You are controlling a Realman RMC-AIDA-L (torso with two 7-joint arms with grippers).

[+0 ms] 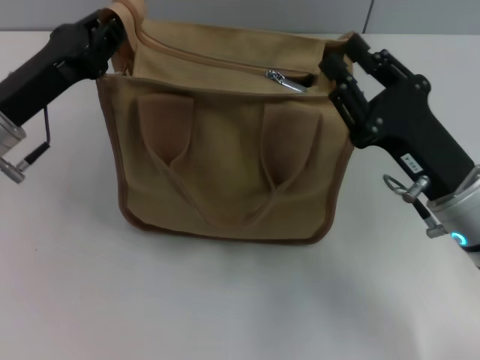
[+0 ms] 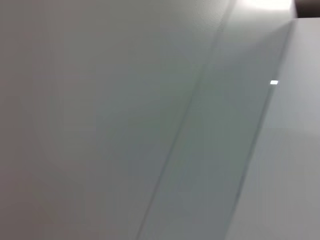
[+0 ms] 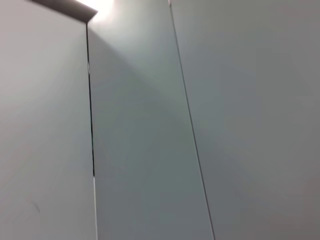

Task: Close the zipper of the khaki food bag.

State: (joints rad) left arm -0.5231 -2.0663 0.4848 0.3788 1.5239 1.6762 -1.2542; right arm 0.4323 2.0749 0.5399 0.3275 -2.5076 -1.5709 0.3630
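The khaki food bag (image 1: 225, 157) stands on the white table in the head view, handles hanging down its front. Its zipper (image 1: 217, 61) runs along the top, with the silver pull tab (image 1: 285, 81) near the right end and a short dark gap beyond it. My left gripper (image 1: 114, 39) is at the bag's top left corner, shut on a raised fold of tan fabric. At the top right corner sits my right gripper (image 1: 335, 69), touching the bag's edge just right of the pull tab. Both wrist views show only grey wall panels.
The white table (image 1: 225, 300) spreads out in front of the bag and to both sides. A grey wall (image 1: 420, 15) runs behind it. Both black arms reach in from the left and right edges.
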